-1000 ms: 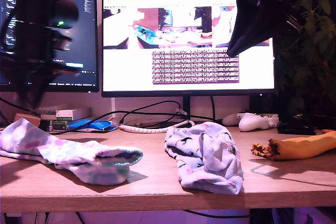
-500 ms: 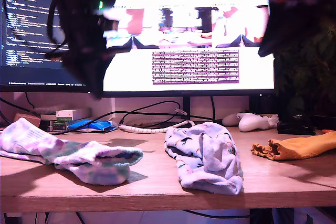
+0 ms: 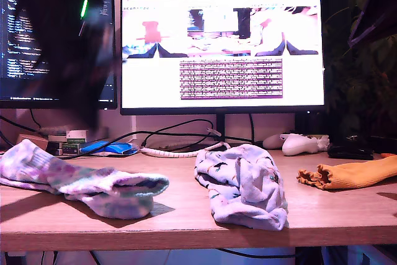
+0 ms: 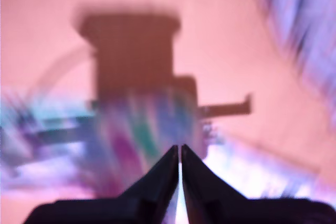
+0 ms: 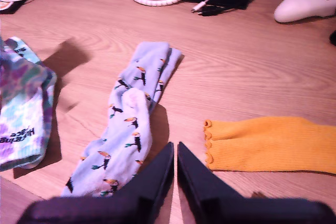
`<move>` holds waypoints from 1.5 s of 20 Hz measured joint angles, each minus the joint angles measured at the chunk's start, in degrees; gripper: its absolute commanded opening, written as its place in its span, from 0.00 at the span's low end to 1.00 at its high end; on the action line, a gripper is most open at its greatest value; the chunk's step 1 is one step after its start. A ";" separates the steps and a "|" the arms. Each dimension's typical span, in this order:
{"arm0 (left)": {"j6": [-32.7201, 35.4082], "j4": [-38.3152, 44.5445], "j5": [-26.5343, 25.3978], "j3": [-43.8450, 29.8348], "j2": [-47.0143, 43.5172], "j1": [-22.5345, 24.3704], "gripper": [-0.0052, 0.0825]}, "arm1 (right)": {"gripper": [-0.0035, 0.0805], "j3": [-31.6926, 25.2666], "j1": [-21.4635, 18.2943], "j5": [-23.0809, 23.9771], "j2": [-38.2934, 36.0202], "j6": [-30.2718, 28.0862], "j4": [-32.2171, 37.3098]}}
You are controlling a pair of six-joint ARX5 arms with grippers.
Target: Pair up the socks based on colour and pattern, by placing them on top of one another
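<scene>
Three socks lie apart on the wooden desk [image 3: 186, 215]. The white sock with pink and teal blotches [image 3: 80, 184] is at the exterior view's left, the lavender printed sock [image 3: 242, 184] is in the middle, and the mustard-orange sock [image 3: 353, 175] is at its right. My first gripper [image 4: 179, 150] hovers shut and empty over a blur of blotched sock [image 4: 136, 129]. Its arm [image 3: 68, 48] is a dark smear high at the exterior view's left. My second gripper [image 5: 176, 148] is shut and empty, high above the gap between the lavender sock [image 5: 131, 124] and the orange sock [image 5: 268, 145].
A white game controller [image 3: 301, 144] rests at the back, toward the exterior view's right. Two monitors [image 3: 223, 54], cables [image 3: 180, 141] and a stack of small boxes [image 3: 74, 141] line the desk's rear. A dark plant [image 3: 366, 60] fills the exterior view's right edge.
The arm at the exterior view's left swung right, then back left, and is now motion-blurred. The other arm withdrew up and to the right, almost out of frame. The socks stayed put.
</scene>
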 measured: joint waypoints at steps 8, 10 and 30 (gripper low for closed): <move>-7.41 4.24 -4.57 -1.29 0.15 3.76 0.04 | 0.03 0.00 -0.04 0.00 0.04 -0.13 0.33; -7.78 4.42 -4.83 -1.14 1.88 4.26 0.04 | 0.03 0.00 -0.04 0.00 0.04 -0.24 0.35; 15.37 24.06 -2.54 0.94 12.74 -4.63 0.04 | 0.03 0.00 -0.04 -0.31 0.04 -1.36 1.36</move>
